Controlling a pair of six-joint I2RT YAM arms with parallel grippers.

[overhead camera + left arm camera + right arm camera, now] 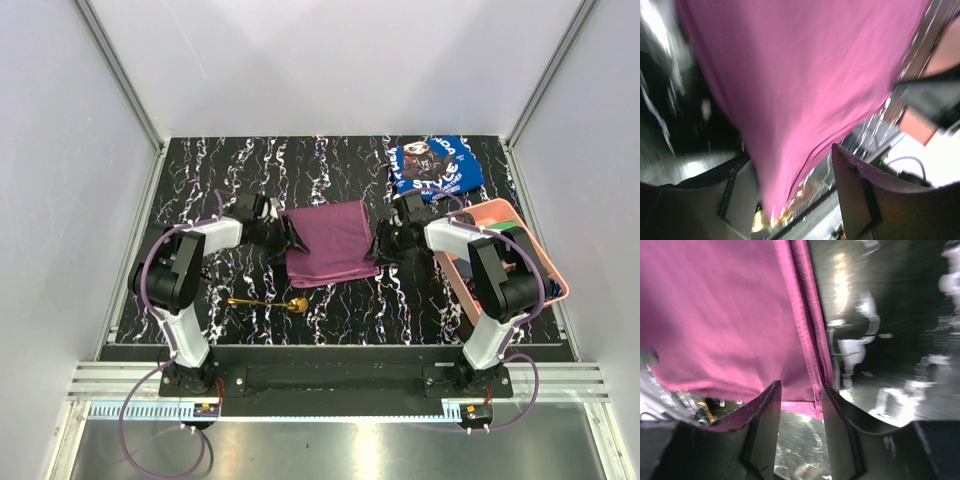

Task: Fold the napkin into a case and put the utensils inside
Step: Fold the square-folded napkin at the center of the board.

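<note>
Both my pincers sit at the napkin (325, 245), one per side. It lies flat on the marbled black table (250, 170), mid-field, roughly square, w/ a lighter band along its near edge.

L pincer (290, 237): at the cloth's left edge, jaws apart. In the L wrist view the purple cloth runs down btwn my fingers (740, 200), w/ table visible in the gap beside it, so the jaws aren't pinching it. That view is blurry.

R pincer (380, 243): at the cloth's right edge, jaws also apart. In the R wrist view the hemmed edge, two hems side by side, lies in the gap btwn my fingers (765, 430), w/ bare table below. The fingers don't clamp it.

Spoon (270, 301): gold, flat on the table nearer my bases than the napkin. Handle pts left, bowl right, close to the cloth's near-left corner but not touching. Neither pincer is on it.

Far right: blue printed cloth (435, 165). Pink tray (490, 207) sits at the right edge, under my R arm.
</note>
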